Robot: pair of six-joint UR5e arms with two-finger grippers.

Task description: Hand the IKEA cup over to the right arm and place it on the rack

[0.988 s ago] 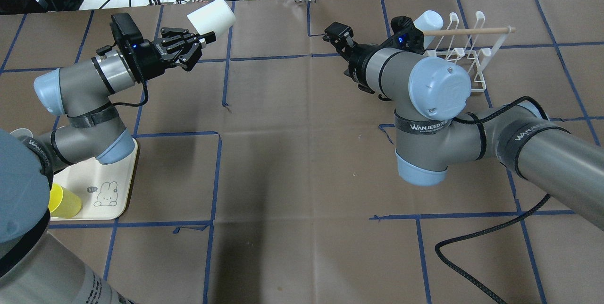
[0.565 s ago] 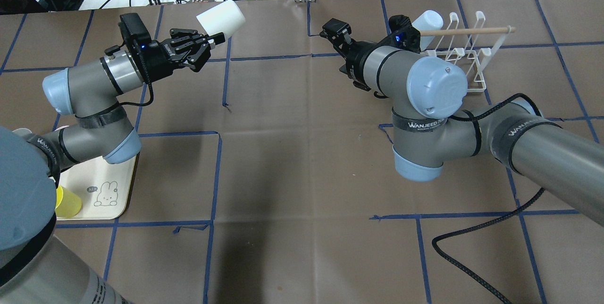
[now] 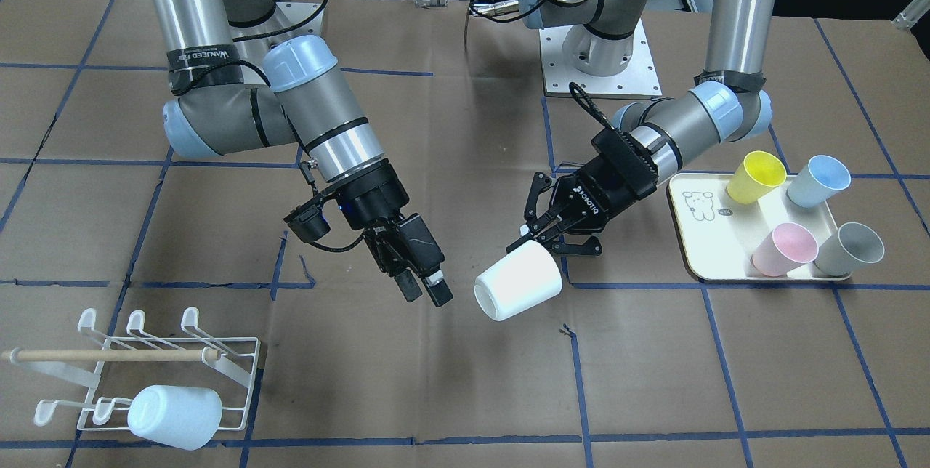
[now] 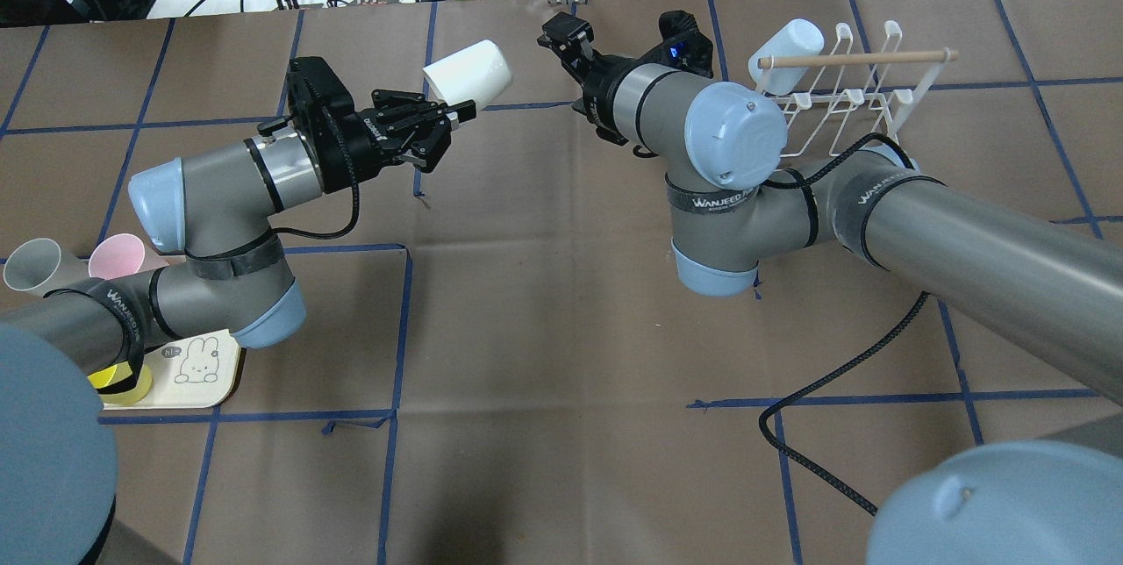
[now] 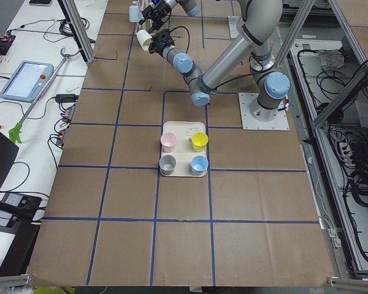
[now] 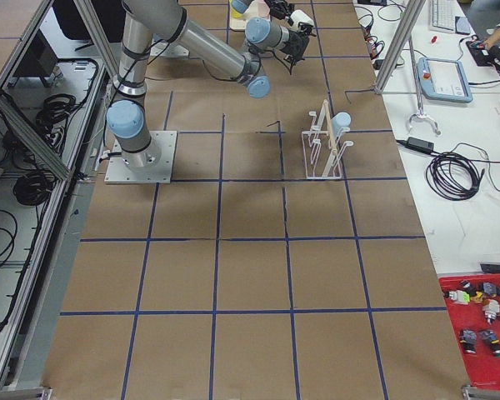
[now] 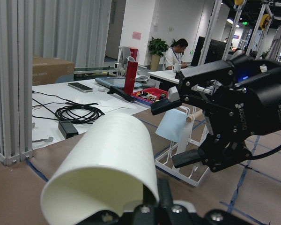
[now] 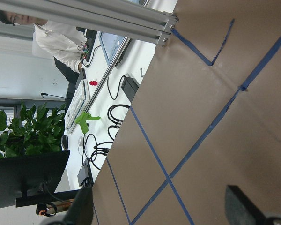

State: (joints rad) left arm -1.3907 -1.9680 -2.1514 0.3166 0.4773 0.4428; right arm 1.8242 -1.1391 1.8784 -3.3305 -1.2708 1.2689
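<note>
My left gripper (image 3: 543, 237) is shut on the rim of a white IKEA cup (image 3: 517, 280), held on its side above the table with its mouth toward the left arm; it also shows in the overhead view (image 4: 467, 72) and the left wrist view (image 7: 107, 173). My right gripper (image 3: 425, 289) is open and empty, a short gap from the cup's base, not touching it. The left wrist view shows it (image 7: 178, 129) open beyond the cup. The white wire rack (image 3: 232, 352) with its wooden dowel (image 3: 109, 355) stands behind the right arm.
A pale blue cup (image 3: 174, 417) hangs on the rack's front corner. A cream tray (image 3: 697, 250) by the left arm holds yellow (image 3: 755, 176), blue (image 3: 817, 179), pink (image 3: 783, 248) and grey (image 3: 848, 248) cups. A black cable (image 4: 842, 389) trails from the right arm.
My left gripper has carried the white cup right, toward the table's middle. My right gripper has swung left, away from the rack, toward the cup.
</note>
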